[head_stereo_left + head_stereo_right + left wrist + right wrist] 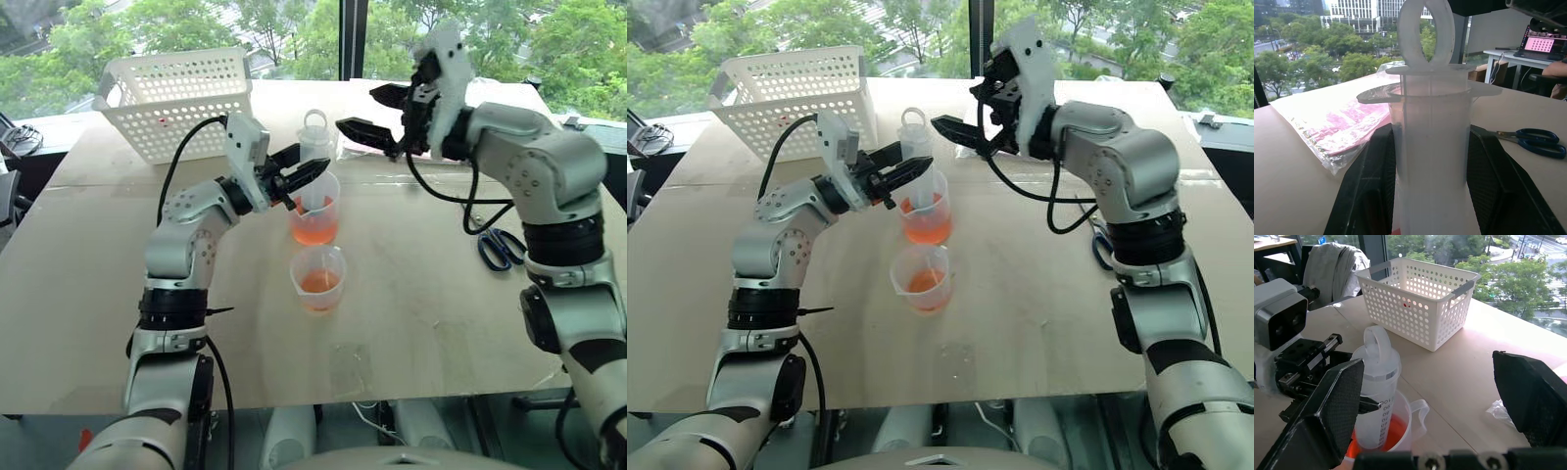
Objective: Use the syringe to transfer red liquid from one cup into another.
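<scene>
The left gripper [299,178] is clenched around the barrel of the large clear plastic syringe [314,147], holding it upright with its tip down in the taller clear spouted beaker [315,217] of orange-red liquid [314,231]. The right gripper [370,113], jaws spread wide and empty, hovers just beside the ring-shaped plunger handle [1376,340]. A shorter clear plastic cup [318,278] with some liquid stands just in front of the beaker. I'd worry that the right fingers could knock the ring sideways and tip the beaker, or that pulling the plunger could lift the whole syringe if the left grip slips. The syringe tip is hidden behind liquid and fingers, so how deep it sits I cannot tell.
</scene>
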`<state>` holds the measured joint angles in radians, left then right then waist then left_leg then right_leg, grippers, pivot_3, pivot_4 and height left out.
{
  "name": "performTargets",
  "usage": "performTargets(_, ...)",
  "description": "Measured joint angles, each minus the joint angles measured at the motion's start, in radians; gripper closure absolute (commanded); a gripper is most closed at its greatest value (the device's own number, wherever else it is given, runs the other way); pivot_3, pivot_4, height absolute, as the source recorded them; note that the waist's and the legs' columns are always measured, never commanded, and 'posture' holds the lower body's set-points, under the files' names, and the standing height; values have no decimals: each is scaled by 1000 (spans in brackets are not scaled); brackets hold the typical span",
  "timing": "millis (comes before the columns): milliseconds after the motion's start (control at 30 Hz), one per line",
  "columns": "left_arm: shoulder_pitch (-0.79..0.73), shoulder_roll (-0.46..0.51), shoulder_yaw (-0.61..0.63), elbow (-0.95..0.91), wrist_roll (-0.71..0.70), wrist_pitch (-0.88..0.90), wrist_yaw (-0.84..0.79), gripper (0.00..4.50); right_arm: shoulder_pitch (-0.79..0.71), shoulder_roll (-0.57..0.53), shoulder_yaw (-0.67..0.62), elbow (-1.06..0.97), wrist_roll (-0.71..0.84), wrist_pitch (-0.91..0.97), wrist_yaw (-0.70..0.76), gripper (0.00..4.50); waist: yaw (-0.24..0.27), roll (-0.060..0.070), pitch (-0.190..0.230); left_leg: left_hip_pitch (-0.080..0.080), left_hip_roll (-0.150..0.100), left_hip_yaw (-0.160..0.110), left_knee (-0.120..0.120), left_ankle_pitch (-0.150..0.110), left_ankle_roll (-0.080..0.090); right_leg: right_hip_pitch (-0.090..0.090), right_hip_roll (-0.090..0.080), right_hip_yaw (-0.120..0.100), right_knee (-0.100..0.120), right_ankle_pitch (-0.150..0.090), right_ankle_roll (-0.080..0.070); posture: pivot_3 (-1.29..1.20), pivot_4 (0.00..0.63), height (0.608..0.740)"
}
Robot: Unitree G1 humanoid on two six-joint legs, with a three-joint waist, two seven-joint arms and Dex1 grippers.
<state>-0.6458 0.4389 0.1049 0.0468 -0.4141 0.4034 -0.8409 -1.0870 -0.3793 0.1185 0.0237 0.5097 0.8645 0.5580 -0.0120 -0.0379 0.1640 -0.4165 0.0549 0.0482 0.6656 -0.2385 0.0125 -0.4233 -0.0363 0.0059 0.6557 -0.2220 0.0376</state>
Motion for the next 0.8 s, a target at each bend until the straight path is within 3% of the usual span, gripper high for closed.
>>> performTargets(33,4,-2,0,-2,0,0,5,3094,-3,10,3,4,-9,-1,0,0,1,0,0,0,0,0,0,0,0,0,0,0,0,0,0,0,150,740)
performTargets(67,9,-3,0,-5,0,0,12,3094,-4,19,4,11,-22,-3,0,607,2,0,0,0,0,0,0,0,0,0,0,0,-1,0,0,0,150,740)
performTargets(133,15,-3,0,-14,0,0,18,3094,-5,25,4,17,-33,-4,0,1254,2,0,0,-1,0,0,0,0,0,0,0,0,-1,0,0,0,150,740)
performTargets(267,24,-5,-1,-43,-1,1,31,3094,-8,53,4,25,-56,-5,1,1254,-1,0,0,-1,0,0,-1,0,0,0,0,0,-1,0,0,0,150,740)
performTargets(367,28,-8,-2,-59,-1,6,44,3094,-20,73,4,26,-66,-5,4,2454,-2,0,0,0,0,0,-1,0,0,0,0,0,0,0,0,0,150,740)
performTargets(800,50,-7,-18,-113,-9,46,82,3094,-23,110,1,13,-38,40,62,2454,-1,0,0,0,0,0,-1,0,0,0,0,0,-1,0,0,0,150,740)
